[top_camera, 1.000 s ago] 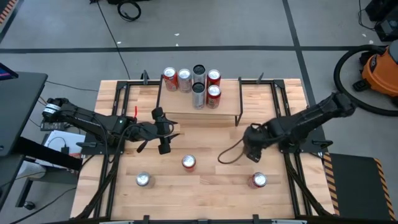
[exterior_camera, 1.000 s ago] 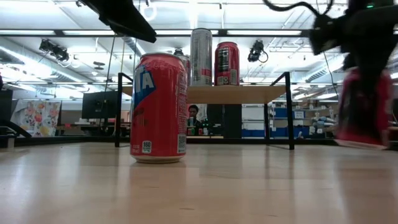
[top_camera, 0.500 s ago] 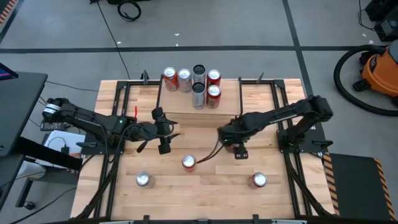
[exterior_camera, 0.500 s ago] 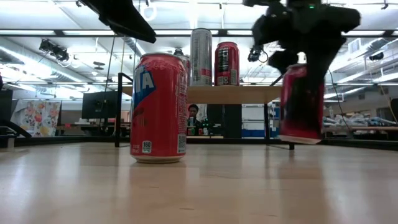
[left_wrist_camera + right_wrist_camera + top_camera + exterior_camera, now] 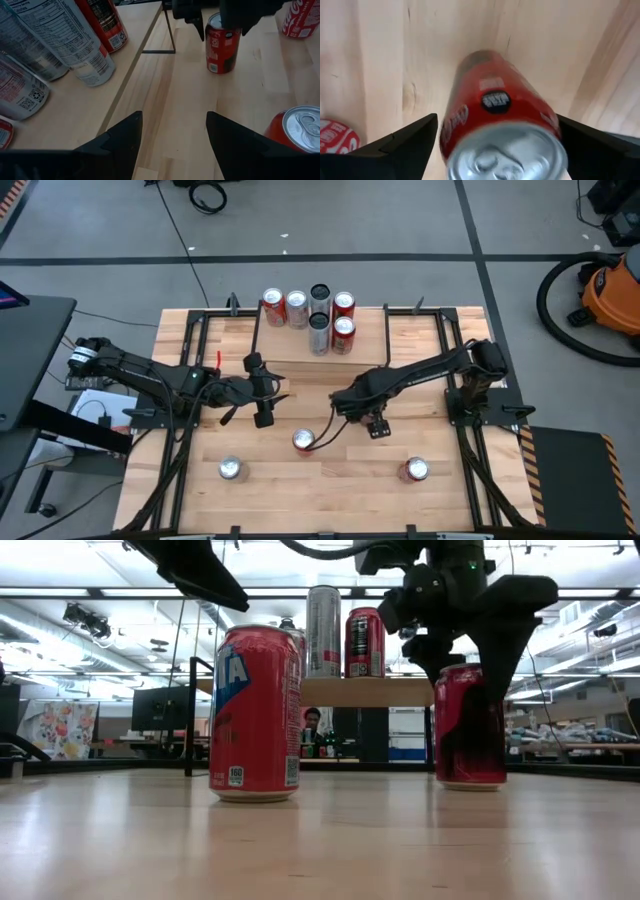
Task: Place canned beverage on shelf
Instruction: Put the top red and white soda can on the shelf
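Observation:
My right gripper [image 5: 345,402] is open around a red can [image 5: 470,725] just in front of the shelf [image 5: 350,367]. The shelf is a low light-wood plank on thin black legs that carries several cans [image 5: 318,315]. The can also shows in the left wrist view [image 5: 222,47] and the right wrist view [image 5: 495,100]. It is upright and standing on the tabletop. My left gripper [image 5: 262,395] hangs open and empty in front of the shelf's left end. My right gripper has the red can's upper wall [image 5: 451,125], close below its rim, between its two open fingers, one on each side. The fingers [image 5: 197,22] come from above, pointing down. The can is upright, its base on the tabletop.
A red can [image 5: 303,441] stands near the table's middle, close to the right gripper. A silver-topped can [image 5: 231,469] stands near the front left and a red can [image 5: 415,470] near the front right. A cable loops below the right arm.
My right gripper has carried the red can toward the table's left edge, along the front of the shelf. The can was lifted and tilted half a second ago. It now stands upright and lower, down at the tabletop.

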You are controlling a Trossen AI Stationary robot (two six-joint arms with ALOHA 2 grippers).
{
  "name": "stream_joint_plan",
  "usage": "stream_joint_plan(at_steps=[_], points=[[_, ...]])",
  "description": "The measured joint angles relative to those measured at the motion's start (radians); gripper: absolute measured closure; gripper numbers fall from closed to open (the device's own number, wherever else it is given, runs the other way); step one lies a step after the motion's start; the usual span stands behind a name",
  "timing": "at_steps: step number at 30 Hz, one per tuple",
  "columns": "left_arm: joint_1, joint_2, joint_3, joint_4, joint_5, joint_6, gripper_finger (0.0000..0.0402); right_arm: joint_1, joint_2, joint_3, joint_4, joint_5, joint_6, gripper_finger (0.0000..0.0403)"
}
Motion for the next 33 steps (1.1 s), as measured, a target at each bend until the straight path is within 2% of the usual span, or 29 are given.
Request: stream_joint_plan(at_steps=[7, 21, 29, 33], points=[[0.001, 0.000, 0.000, -0.001, 0.000, -0.001, 0.0171, 0.012, -0.042, 0.000, 0.004, 0.007, -0.048, 0.0031], [0.001, 0.000, 0.000, 0.001, 0.000, -0.010, 0.0171, -0.026, -0.046, 0.000, 0.022, -0.064, 0.562, 0.0024], [0.001, 0.000, 0.000, -0.023, 0.002, 0.001, 0.0171, -0.020, -0.046, -0.001, 0.021, -0.105, 0.746, 0.0023], [0.000, 0.000, 0.000, -0.036, 0.002, 0.008, 0.0171, -0.003, -0.046, -0.002, 0.010, -0.116, 0.784, 0.0023]])
